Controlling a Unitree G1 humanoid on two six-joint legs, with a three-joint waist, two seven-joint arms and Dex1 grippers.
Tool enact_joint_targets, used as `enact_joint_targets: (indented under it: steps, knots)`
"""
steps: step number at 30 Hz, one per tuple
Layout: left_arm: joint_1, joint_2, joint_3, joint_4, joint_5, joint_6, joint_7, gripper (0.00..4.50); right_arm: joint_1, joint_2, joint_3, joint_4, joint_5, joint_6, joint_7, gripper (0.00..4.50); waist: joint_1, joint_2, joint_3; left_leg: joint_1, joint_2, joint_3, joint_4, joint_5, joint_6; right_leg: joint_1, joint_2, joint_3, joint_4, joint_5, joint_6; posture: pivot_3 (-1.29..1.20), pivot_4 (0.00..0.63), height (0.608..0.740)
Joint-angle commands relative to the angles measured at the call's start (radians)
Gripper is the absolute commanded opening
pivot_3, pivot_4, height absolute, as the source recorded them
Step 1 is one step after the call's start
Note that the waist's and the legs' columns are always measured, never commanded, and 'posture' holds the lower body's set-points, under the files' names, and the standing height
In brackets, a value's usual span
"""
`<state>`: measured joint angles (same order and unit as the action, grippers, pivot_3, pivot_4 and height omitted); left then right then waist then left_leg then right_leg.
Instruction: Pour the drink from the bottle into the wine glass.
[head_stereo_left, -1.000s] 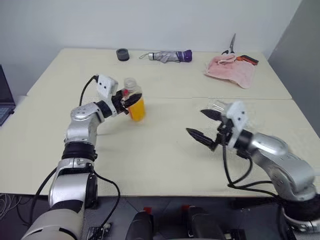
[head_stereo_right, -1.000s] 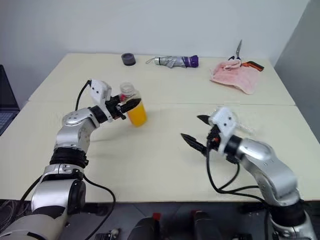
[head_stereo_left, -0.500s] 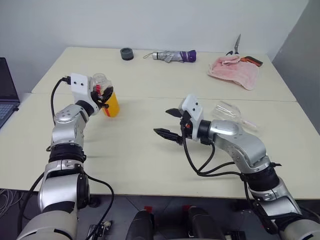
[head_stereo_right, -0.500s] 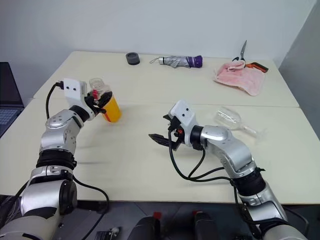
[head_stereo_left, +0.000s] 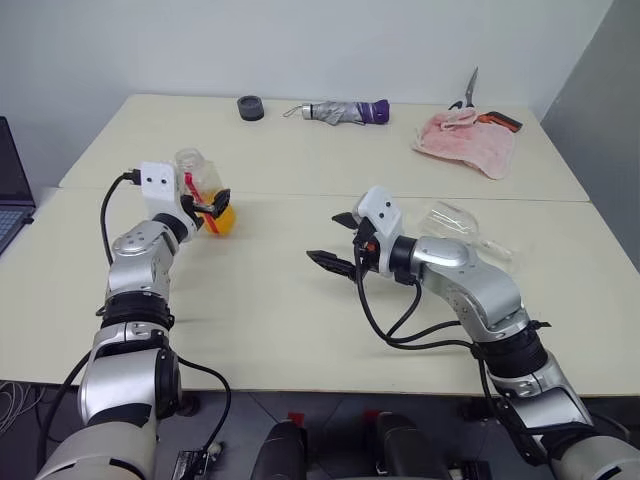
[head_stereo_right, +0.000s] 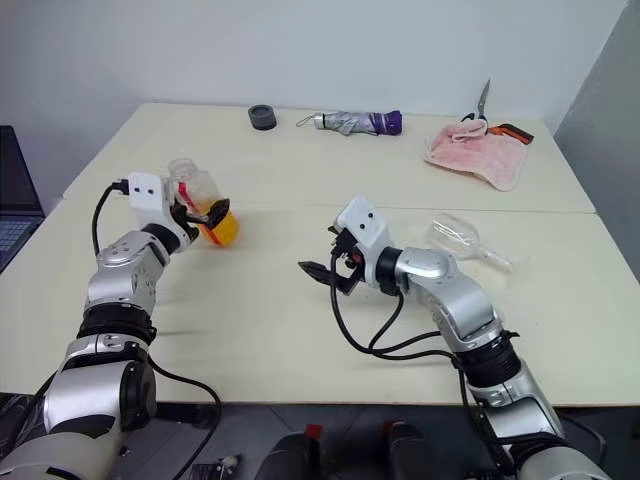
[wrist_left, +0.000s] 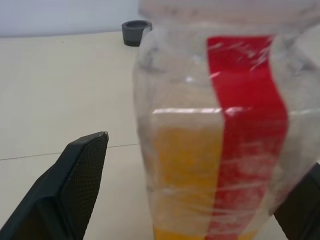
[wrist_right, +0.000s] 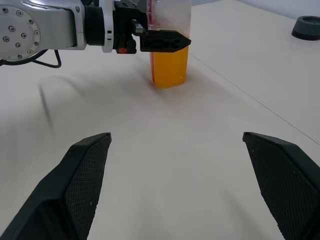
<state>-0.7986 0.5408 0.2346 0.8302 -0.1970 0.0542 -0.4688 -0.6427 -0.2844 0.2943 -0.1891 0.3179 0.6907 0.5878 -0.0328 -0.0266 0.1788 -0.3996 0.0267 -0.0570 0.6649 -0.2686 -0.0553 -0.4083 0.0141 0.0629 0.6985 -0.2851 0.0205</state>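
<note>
- Table (head_stereo_left: 300, 330): two pale tops butted together, the seam running across just behind both grippers. The near half is broad and bare in front of the arms.
- Right arm: reaches in from the right with the elbow bent, forearm angled toward the middle of the table. The right gripper (head_stereo_left: 335, 243) hangs over bare tabletop, fingers spread wide with nothing between them.
- Left arm: rises from the near left edge, forearm roughly level, pointing away from the robot. The left gripper (head_stereo_right: 205, 210) has its fingers parted, one on either side of the bottle (head_stereo_right: 205, 203); the left wrist view shows a gap on one side.
- Bottle: stands upright on the table near the seam, left of centre, the drink (wrist_left: 185, 170) filling its lower part.
- Wine glass (head_stereo_left: 462, 228): lies on its side behind the right forearm, well apart from the bottle.
- Far edge: pink cloth (head_stereo_left: 462, 140), scissors (head_stereo_left: 470, 98), folded umbrella (head_stereo_left: 335, 111), small dark ring (head_stereo_left: 249, 107), all well clear of both arms.
</note>
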Motion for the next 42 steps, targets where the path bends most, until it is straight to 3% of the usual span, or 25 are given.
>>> enact_joint_targets:
  steps: [1,10,18,23,26,30,37,42]
  knots:
    - [0.036,-0.009,-0.004,-0.06,0.012,-0.039,0.011,4.48,0.03,-0.02,-0.02,-0.073,-0.01,-0.012,0.0,4.5,0.0,0.0,0.0,0.0,0.0,0.0,0.0,0.0,0.0,0.0,0.0,0.0,0.0,0.0,0.0,0.0,0.15,0.74]
    - [0.22,-0.052,0.022,-0.277,0.002,-0.071,0.078,4.48,0.198,-0.116,-0.026,-0.197,-0.082,-0.114,0.002,4.5,0.001,0.0,0.0,0.0,0.001,0.0,0.0,0.0,0.0,0.0,-0.001,0.0,0.0,0.0,0.0,0.0,0.15,0.74]
    - [0.526,-0.075,0.02,-0.677,-0.018,-0.028,0.087,4.48,0.382,-0.226,-0.08,-0.361,-0.155,-0.17,-0.027,4.5,0.0,0.0,0.0,0.0,0.002,0.0,0.0,0.0,0.0,0.0,-0.003,0.002,-0.001,0.0,0.0,0.0,0.15,0.74]
    - [0.697,-0.085,-0.05,-0.959,-0.055,0.019,0.011,4.48,0.467,-0.287,-0.208,-0.509,-0.155,-0.077,-0.072,4.5,0.004,0.0,0.0,0.002,0.003,0.0,-0.001,0.0,0.0,0.002,-0.003,0.002,-0.001,0.0,0.0,0.0,0.15,0.74]
    - [0.669,-0.061,-0.141,-0.998,-0.066,0.037,-0.101,4.48,0.479,-0.351,-0.251,-0.54,-0.194,0.0,-0.091,4.5,0.01,-0.001,0.0,0.003,0.001,-0.001,0.0,0.0,0.0,0.004,-0.001,0.002,-0.001,0.0,0.001,0.0,0.15,0.74]
    - [0.545,-0.04,-0.22,-0.947,-0.098,0.077,-0.24,4.48,0.38,-0.459,-0.187,-0.471,-0.321,0.151,-0.135,4.5,0.005,-0.001,0.0,0.004,-0.002,0.002,0.0,0.001,-0.001,0.004,0.002,0.002,-0.002,0.0,0.003,0.0,0.15,0.74]
    - [0.389,-0.063,-0.319,-0.87,-0.085,0.077,-0.374,4.48,0.183,-0.448,-0.181,-0.274,-0.323,0.286,-0.118,4.5,-0.01,0.0,0.0,0.006,0.001,0.004,-0.002,0.001,-0.001,0.003,0.006,0.005,-0.001,0.0,0.001,0.0,0.15,0.74]
    - [0.357,-0.075,-0.362,-0.846,-0.073,0.048,-0.433,4.48,0.063,-0.502,-0.183,-0.084,-0.274,0.274,0.005,4.5,-0.007,0.0,0.0,0.003,-0.001,0.004,-0.002,0.001,0.0,0.002,0.003,0.005,-0.002,0.0,0.001,0.0,0.15,0.74]
